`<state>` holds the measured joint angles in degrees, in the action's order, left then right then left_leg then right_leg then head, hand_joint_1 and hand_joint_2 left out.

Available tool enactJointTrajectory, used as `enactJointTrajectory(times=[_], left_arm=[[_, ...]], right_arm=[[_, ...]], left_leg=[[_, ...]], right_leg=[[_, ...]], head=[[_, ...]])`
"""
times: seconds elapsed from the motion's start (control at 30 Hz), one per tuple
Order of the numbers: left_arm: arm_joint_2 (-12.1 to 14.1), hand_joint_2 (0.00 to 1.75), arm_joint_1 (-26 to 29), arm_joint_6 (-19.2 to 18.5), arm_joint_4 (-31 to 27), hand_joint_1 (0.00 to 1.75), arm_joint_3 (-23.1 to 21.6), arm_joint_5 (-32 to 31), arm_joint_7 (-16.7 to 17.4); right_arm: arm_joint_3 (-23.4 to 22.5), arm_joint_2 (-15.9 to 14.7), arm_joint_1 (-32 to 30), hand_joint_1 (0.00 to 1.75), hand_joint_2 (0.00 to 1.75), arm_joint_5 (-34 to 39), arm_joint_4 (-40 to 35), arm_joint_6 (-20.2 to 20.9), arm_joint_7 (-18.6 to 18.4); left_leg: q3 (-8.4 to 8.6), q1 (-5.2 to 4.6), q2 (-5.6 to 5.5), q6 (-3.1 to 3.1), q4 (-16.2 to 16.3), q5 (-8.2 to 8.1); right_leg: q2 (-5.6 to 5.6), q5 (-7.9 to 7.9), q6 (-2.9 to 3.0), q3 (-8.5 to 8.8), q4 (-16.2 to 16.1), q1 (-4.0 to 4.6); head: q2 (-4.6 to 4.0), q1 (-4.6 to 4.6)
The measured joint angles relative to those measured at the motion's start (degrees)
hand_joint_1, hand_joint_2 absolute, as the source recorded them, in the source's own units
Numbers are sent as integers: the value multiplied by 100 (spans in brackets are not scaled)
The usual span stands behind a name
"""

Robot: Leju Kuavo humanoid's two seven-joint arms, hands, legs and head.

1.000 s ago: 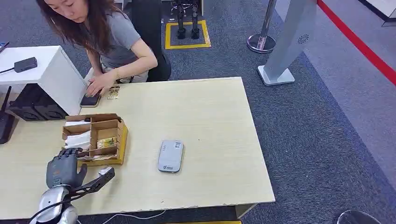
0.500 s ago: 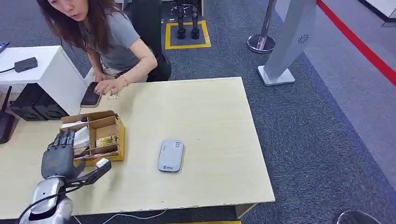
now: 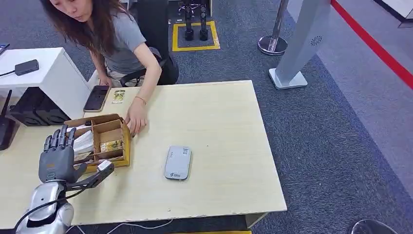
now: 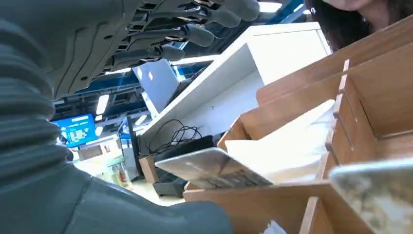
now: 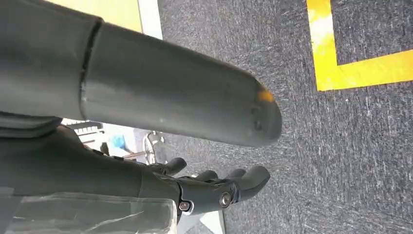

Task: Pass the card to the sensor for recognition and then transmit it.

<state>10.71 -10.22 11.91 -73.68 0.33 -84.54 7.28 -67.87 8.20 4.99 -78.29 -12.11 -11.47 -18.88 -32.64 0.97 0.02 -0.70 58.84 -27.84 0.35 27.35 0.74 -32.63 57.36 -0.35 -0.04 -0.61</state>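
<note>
A wooden divided box (image 3: 122,144) stands at the table's left and holds white cards (image 3: 84,142) and a colourful card (image 3: 111,146). My left hand (image 3: 56,157) hovers over the box's left end, fingers spread, thumb toward the box's near wall, holding nothing. In the left wrist view its fingers (image 4: 185,29) hang apart above a tilted card (image 4: 214,168) and the white cards (image 4: 292,146). The grey sensor (image 3: 178,162) lies flat mid-table, right of the box. My right hand (image 5: 214,187) hangs over the carpet, holding nothing.
A person sits behind the table, one hand (image 3: 135,122) on the box's far right corner. A dark phone (image 3: 96,97) and a small card (image 3: 118,96) lie near the far left edge. A white cabinet (image 3: 44,73) stands to the left.
My left hand moved forward and slightly left, over the box's left end, fingers spreading. The person's hand left the phone and came to the box's corner.
</note>
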Motion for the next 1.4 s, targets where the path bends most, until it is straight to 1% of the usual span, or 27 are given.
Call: enactJointTrajectory(times=[0.57,0.6,0.63,0.77,1.3,1.37,1.4], left_arm=[[-2,175,1,24,-70,0,0,0,0],[-2,175,1,24,-70,7,0,0,0],[0,175,1,20,-70,21,0,0,0],[0,175,1,2,-70,26,0,0,0],[0,175,1,-18,-70,26,0,0,0],[0,175,1,-20,-70,35,0,0,0],[0,175,1,-20,-70,35,0,0,0]], right_arm=[[0,2,1,0,0,-7,0,-2,-18],[0,2,1,0,0,-7,0,-4,-24],[0,2,1,0,0,-7,0,-4,-26],[0,2,1,0,0,-9,0,-7,-28],[0,2,1,0,0,-7,0,-17,-28],[0,2,1,0,0,-7,0,-18,-28],[0,2,1,0,0,-7,0,-18,-28]], left_leg=[[-1,0,0,0,0,0],[-1,0,0,0,0,0],[-1,0,0,0,0,0],[-1,0,0,0,0,0],[-1,0,0,0,0,0],[-1,0,0,0,0,0],[-1,0,0,0,0,0]], right_leg=[[0,0,0,0,0,0],[0,0,0,0,0,0],[0,0,0,0,0,0],[0,0,0,0,0,0],[0,0,0,0,0,0],[0,1,0,0,0,0],[0,1,0,0,0,0]], head=[[-2,0],[-2,0],[0,0],[-2,0],[0,0],[-2,0],[-2,0]])
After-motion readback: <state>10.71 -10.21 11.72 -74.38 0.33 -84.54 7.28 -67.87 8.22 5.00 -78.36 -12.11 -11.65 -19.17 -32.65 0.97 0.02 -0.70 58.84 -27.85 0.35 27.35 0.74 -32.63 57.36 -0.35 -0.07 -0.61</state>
